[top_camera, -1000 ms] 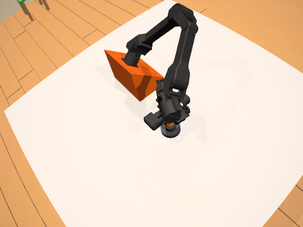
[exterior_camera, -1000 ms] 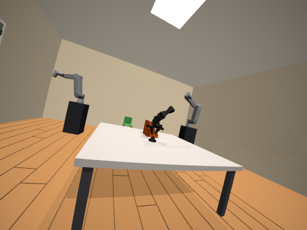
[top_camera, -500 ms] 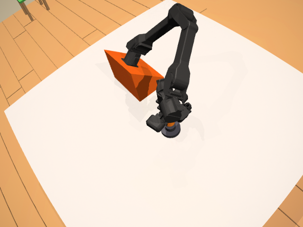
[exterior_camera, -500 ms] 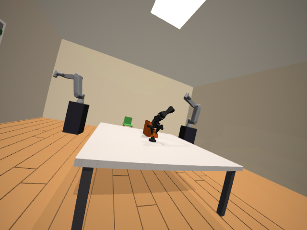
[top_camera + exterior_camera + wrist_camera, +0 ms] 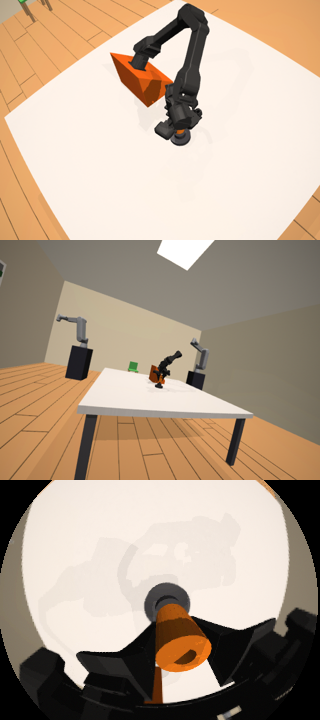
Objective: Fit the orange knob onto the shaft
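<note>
My gripper (image 5: 179, 128) (image 5: 160, 377) (image 5: 172, 622) is shut on the orange knob (image 5: 180, 131) (image 5: 181, 630), with one finger on each side of it. In the wrist view the knob's end nearest the camera shows a dark recess. Its far end is over the middle of the dark round pedestal (image 5: 180, 142) (image 5: 158, 386) (image 5: 151, 600), at the raised collar. The D-shaped shaft is not visible. Whether the knob touches the collar or a small gap remains, I cannot tell. The flat side of the knob's hole is visible.
A large orange angular block (image 5: 130, 80) (image 5: 153, 375) stands behind the pedestal, around the arm's base, close to the arm's wrist. The white table (image 5: 108, 180) (image 5: 124, 400) bears them all. Two grey arms on dark stands and a green chair (image 5: 133, 366) are beyond the table.
</note>
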Available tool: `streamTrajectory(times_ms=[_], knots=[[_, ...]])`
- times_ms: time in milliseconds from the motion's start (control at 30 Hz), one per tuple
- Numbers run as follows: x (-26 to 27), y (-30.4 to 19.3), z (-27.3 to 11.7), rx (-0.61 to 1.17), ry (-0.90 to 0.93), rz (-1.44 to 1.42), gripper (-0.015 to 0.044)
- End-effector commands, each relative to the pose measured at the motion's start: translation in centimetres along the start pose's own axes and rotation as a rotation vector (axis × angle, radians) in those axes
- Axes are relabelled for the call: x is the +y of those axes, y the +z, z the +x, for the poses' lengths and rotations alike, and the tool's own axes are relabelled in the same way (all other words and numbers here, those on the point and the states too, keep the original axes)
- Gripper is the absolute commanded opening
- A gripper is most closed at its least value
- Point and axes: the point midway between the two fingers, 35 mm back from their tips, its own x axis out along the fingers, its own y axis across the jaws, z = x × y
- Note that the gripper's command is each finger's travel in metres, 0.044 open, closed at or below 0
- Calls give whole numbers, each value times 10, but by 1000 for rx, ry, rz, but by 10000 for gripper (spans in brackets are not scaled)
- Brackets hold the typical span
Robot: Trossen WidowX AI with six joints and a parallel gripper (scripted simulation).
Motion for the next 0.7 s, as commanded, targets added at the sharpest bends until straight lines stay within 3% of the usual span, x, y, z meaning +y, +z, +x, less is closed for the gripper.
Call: streamTrajectory(times_ms=[0, 667], knots=[[0, 0, 1, -1, 1, -6, 0], [0, 2, -4, -1, 1, -93, 0]])
